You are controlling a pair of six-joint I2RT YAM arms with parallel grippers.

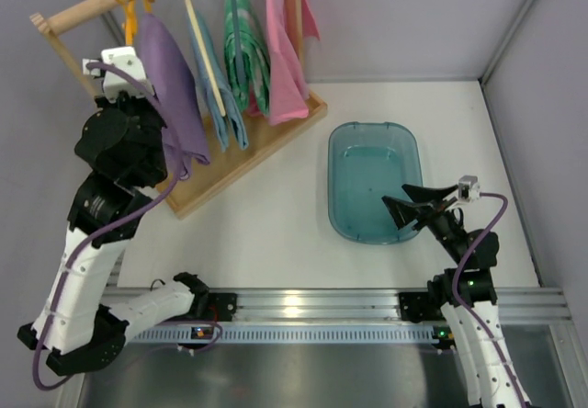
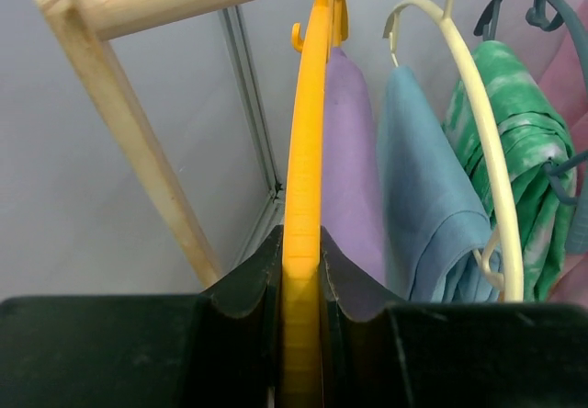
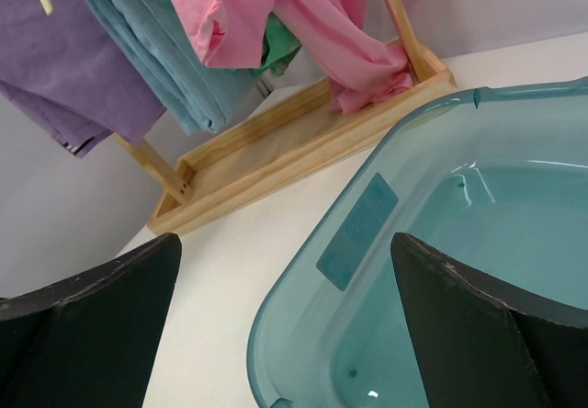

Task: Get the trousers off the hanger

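Left wrist view: the left pincer (image 2: 301, 284) is clenched on the thin, stiff hanger (image 2: 303, 169). The trousers (image 2: 351, 178), draped beside the hanger, look soft and light; grasp low, beneath the hanger. The right pincer (image 3: 285, 243) is released.

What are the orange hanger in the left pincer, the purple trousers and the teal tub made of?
Thin orange-yellow hanger, clamped in the left pincer: likely moulded plastic, smooth with slight sheen, ribbed lower edge. Lilac-purple trousers: soft matte cloth, probably woven; it drapes in folds. Teal rectangular tub: translucent glossy plastic, highlights on its floor.
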